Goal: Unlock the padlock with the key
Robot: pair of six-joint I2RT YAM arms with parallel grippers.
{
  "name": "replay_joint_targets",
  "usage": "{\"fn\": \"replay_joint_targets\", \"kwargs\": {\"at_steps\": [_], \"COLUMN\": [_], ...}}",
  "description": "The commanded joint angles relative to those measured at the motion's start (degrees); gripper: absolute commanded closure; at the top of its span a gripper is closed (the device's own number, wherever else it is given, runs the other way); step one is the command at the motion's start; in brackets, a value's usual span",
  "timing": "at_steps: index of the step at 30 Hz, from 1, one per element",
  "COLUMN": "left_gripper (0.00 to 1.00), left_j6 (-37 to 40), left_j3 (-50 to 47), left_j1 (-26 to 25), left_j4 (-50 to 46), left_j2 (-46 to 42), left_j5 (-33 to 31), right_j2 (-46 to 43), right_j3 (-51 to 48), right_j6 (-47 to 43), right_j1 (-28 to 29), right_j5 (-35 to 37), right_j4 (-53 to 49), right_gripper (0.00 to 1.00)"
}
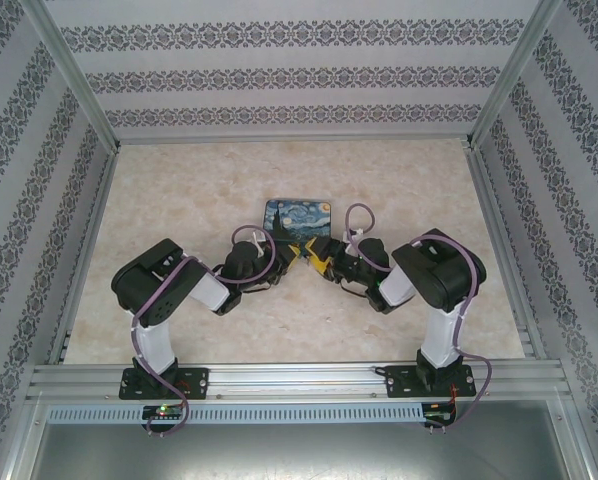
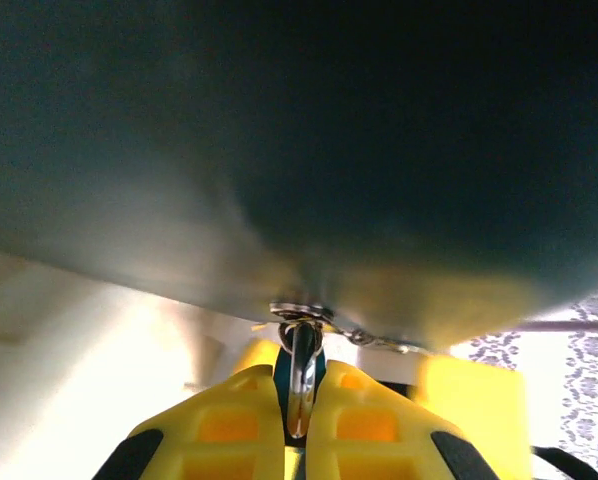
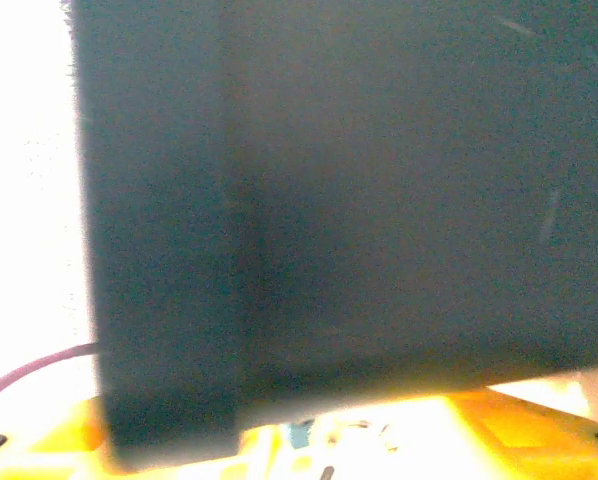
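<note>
Both arms are folded in at the middle of the table (image 1: 179, 200), with the tips meeting at the near edge of the box (image 1: 299, 220). The left gripper (image 1: 293, 255) is clamped on the padlock (image 2: 300, 390). On the left wrist cam the silvery body with its bluish bit is pinched between the yellow fingers (image 2: 229, 420), right under the dark box. There's a ring (image 2: 299, 311) at the top and a thin chain (image 2: 379, 343) running off to the side. The right gripper (image 1: 320, 258) is pushed up against the box too. Its cam is mostly dark blur, so I can't tell if it's clenched or released. There's a tiny bluish speck by its fingers, too fuzzy to name.
</note>
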Motion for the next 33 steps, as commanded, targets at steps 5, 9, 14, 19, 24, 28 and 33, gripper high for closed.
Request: {"fn": "replay_joint_targets", "kwargs": {"at_steps": [5, 9, 14, 19, 24, 28, 33], "left_gripper": [1.0, 1.0, 1.0, 1.0, 1.0, 1.0, 1.0], "left_j6": [2.6, 2.8, 1.29, -0.8, -1.13, -1.08, -1.53], "left_j3": [0.43, 0.83, 0.67, 0.71, 0.96, 1.38, 1.55], "left_j1": [0.12, 0.42, 1.0, 1.01, 1.1, 1.18, 1.18], "left_j4": [0.93, -0.43, -1.24, -1.39, -2.45, -3.01, -3.19], "left_j2": [2.11, 2.57, 2.75, 2.4, 1.96, 1.96, 1.9], "left_j5": [3.12, 4.31, 5.39, 6.07, 6.42, 6.76, 7.09], "right_j2": [-5.57, -9.89, -13.8, -17.34, -26.47, -33.13, -34.92], "right_j3": [-6.83, -7.64, -6.9, -4.95, 1.42, 9.0, 12.25], "right_j6": [-3.77, -7.25, -13.87, -21.4, -36.9, -52.2, -64.05], "right_j1": [-1.83, -1.85, -1.93, -1.44, 3.25, 10.16, 15.22], "right_j5": [-1.36, -3.09, -4.69, -4.5, 3.46, 19.51, 34.14], "right_j4": [1.94, -3.19, -11.02, -19.97, -44.22, -66.9, -75.61], "right_gripper": [0.37, 0.38, 0.42, 0.49, 0.51, 0.47, 0.45]}}
